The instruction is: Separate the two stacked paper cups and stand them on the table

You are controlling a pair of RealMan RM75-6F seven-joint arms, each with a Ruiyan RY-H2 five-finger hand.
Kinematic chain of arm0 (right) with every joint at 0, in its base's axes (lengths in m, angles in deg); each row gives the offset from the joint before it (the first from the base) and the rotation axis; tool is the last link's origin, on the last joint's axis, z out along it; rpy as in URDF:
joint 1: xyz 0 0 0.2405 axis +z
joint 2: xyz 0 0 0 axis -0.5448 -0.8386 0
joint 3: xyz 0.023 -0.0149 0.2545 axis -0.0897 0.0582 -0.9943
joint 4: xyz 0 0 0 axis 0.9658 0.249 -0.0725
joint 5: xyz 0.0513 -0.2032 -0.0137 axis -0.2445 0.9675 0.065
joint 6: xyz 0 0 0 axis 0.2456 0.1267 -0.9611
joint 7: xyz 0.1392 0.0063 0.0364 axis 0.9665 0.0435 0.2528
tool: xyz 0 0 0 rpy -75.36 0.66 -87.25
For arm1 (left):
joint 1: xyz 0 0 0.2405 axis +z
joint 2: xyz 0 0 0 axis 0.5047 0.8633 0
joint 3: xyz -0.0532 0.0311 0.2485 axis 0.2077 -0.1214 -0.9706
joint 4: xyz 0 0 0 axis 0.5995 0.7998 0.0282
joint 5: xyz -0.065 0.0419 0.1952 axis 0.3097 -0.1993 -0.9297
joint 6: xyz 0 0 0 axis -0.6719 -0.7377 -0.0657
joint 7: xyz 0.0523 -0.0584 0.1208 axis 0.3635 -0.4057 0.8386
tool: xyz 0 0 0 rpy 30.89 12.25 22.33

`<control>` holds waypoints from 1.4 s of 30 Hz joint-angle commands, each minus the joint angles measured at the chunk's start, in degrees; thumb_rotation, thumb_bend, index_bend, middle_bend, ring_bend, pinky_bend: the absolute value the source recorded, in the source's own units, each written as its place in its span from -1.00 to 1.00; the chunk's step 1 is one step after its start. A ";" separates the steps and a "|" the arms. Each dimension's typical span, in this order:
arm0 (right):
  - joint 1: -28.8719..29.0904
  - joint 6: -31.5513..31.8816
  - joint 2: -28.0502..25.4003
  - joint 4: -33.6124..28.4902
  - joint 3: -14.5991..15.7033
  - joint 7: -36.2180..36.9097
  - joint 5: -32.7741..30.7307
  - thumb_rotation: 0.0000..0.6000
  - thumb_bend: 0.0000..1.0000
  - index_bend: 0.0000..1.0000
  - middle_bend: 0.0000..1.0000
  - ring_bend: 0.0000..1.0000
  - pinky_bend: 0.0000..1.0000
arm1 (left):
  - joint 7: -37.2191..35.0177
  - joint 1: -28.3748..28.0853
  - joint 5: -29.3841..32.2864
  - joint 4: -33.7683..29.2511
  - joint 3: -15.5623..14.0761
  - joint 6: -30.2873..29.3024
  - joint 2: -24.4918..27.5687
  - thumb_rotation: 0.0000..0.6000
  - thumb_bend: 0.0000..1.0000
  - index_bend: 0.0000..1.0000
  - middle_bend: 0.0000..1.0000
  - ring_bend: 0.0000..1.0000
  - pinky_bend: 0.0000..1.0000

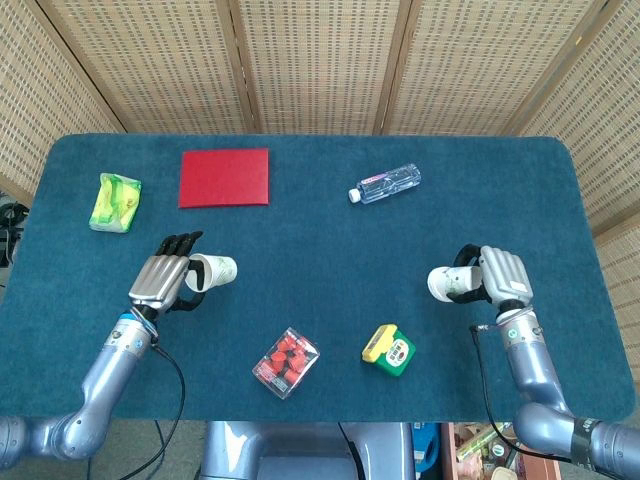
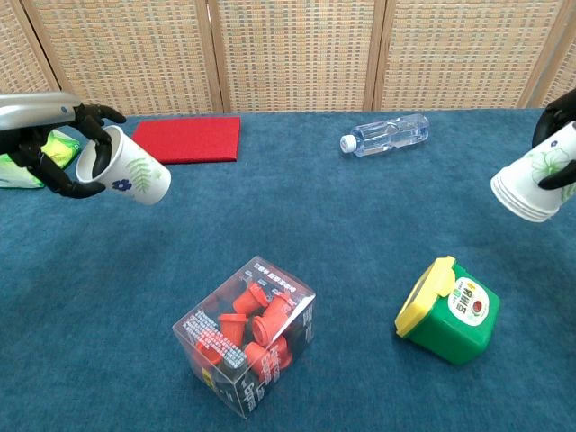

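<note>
White paper cups with leaf prints are apart, one in my left hand and a stack in my right, both tilted in the air. My left hand (image 1: 165,281) (image 2: 49,144) grips one cup (image 1: 213,270) (image 2: 125,168) at its rim over the table's left side, the cup's base pointing right. My right hand (image 1: 500,278) (image 2: 556,135) holds the stack over the right side, mouth pointing left and down. In the chest view only the right hand's dark fingers show at the frame edge.
A clear box of red caps (image 1: 286,361) (image 2: 249,334) and a green-yellow container (image 1: 389,349) (image 2: 449,310) sit near the front. A water bottle (image 1: 385,183) (image 2: 387,135) lies at the back; a red mat (image 1: 225,177) and a yellow-green packet (image 1: 115,202) lie back left.
</note>
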State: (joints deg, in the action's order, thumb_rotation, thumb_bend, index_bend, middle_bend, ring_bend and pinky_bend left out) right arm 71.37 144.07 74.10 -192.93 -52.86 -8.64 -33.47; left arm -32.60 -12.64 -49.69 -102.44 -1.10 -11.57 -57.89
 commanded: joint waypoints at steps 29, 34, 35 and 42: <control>-10.53 9.70 2.46 1.04 6.35 -1.26 21.29 1.00 -0.80 -0.72 -1.00 -1.00 -0.83 | -5.78 15.95 -24.20 -0.49 -8.78 -14.35 3.53 1.00 -0.27 -1.00 -1.00 -1.00 -1.00; -14.57 16.16 3.07 3.04 9.32 -1.05 31.15 1.00 -0.80 -0.72 -1.00 -1.00 -0.87 | -4.52 21.26 -32.27 3.55 -11.02 -22.17 1.70 1.00 -0.27 -1.00 -1.00 -1.00 -1.00; -15.53 17.38 3.33 3.53 9.68 -0.63 32.60 1.00 -0.80 -0.72 -1.00 -1.00 -0.88 | -4.38 22.38 -33.94 4.47 -11.50 -23.56 1.43 1.00 -0.27 -1.00 -1.00 -1.00 -1.00; -20.21 21.27 3.92 5.70 11.12 0.59 35.98 1.00 -0.80 -0.72 -1.00 -1.00 -0.88 | -4.58 28.14 -39.07 9.41 -13.72 -28.68 1.09 1.00 -0.27 -1.00 -1.00 -1.00 -1.00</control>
State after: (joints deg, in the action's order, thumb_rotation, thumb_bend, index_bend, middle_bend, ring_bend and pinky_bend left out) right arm 51.93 164.78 77.80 -187.77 -42.15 -7.99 2.28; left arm -37.18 14.32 -88.65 -93.89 -14.16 -39.57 -56.76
